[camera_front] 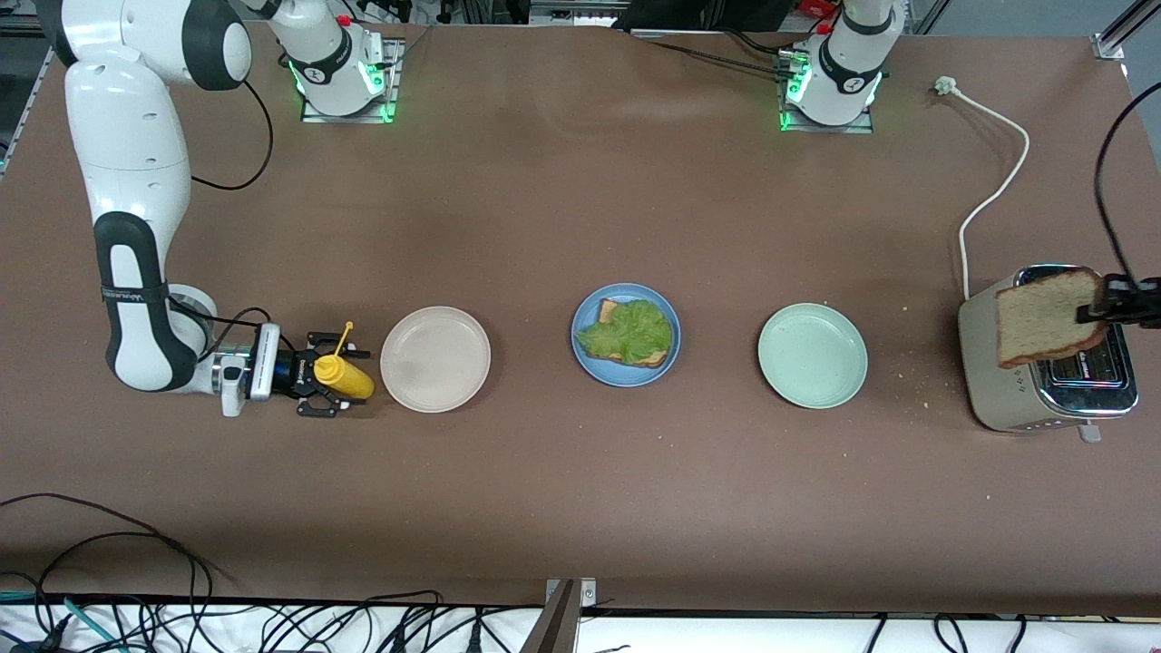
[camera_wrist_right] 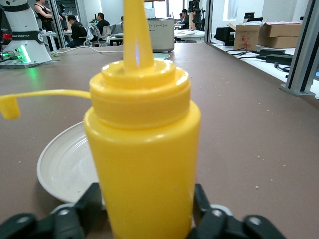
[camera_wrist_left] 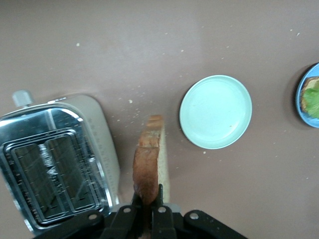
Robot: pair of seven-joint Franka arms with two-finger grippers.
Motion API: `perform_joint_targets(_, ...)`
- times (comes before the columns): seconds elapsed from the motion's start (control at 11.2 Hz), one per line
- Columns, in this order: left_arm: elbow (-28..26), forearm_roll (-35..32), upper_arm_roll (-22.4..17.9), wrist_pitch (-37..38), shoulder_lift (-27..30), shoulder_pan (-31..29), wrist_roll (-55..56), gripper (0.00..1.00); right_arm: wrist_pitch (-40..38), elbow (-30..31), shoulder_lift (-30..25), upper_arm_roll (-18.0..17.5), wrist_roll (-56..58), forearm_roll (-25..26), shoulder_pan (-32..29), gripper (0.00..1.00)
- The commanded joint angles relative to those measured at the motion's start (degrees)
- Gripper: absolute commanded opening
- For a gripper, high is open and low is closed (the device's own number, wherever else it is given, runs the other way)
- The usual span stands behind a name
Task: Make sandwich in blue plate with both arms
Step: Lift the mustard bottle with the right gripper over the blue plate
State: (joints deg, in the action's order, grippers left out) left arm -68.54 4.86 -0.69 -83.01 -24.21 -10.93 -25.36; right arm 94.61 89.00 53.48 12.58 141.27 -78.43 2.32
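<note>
The blue plate [camera_front: 581,352] sits mid-table with a slice of bread [camera_front: 649,359] on it, and a ruffled lettuce leaf [camera_front: 628,331] covers that slice. The plate's edge [camera_wrist_left: 301,94] and the lettuce [camera_wrist_left: 313,102] also show in the left wrist view. My left gripper [camera_front: 1101,309] [camera_wrist_left: 148,200] is shut on a second brown bread slice [camera_front: 1045,317] [camera_wrist_left: 147,167], held upright above the toaster. My right gripper [camera_front: 319,378] [camera_wrist_right: 147,209] is low at the right arm's end of the table. Its fingers are open around an upright yellow squeeze bottle [camera_front: 345,375] [camera_wrist_right: 144,149].
A silver toaster [camera_front: 1007,399] [camera_wrist_left: 55,159] stands at the left arm's end, its white cable [camera_front: 998,181] running toward the bases. A pale green plate [camera_front: 812,355] [camera_wrist_left: 215,111] lies between toaster and blue plate. A beige plate [camera_front: 435,359] [camera_wrist_right: 65,164] lies beside the bottle. Crumbs dot the table near the toaster.
</note>
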Motion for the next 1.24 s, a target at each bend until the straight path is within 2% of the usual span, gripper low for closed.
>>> perform_joint_targets(0.0,-0.02,1.03,-0.80,1.71,0.66,3.53,4.17,0.00,1.10,-0.50,0.23,0.08,0.94,-1.03,0.23,0.05)
perform_joint_targets(0.09,-0.02,1.03,-0.71,1.71,0.75,3.72,4.61,0.00,2.23,-1.28,-0.04,0.16,0.68,-0.67,1.10,0.00)
perform_joint_targets(0.27,0.07,1.03,-0.80,1.80,0.83,3.98,4.70,0.00,6.09,-1.29,-1.44,0.25,-1.51,1.78,3.12,0.00)
perform_joint_targets(0.36,-0.02,1.03,-0.98,1.80,1.01,3.98,4.70,0.00,7.94,-1.29,-2.66,0.51,-6.48,4.31,4.26,0.00)
perform_joint_targets(0.53,-0.02,1.03,-1.07,2.06,1.01,3.98,4.70,0.00,10.58,-1.29,-6.26,0.60,-17.90,13.26,6.63,0.00)
perform_joint_targets(0.71,-0.10,1.03,-1.24,3.03,1.01,3.90,4.79,0.00,12.95,-1.29,-9.34,0.86,-27.14,20.04,9.36,0.00)
perform_joint_targets(0.89,-0.37,0.94,-1.42,3.47,1.01,3.72,4.70,0.00,14.80,-1.55,-11.46,3.93,-36.63,25.84,14.70,0.00)
perform_joint_targets(1.16,-0.37,1.03,-1.33,5.39,1.01,3.37,6.18,0.00,15.07,-6.20,-11.73,15.15,-52.10,35.60,29.27,0.00)
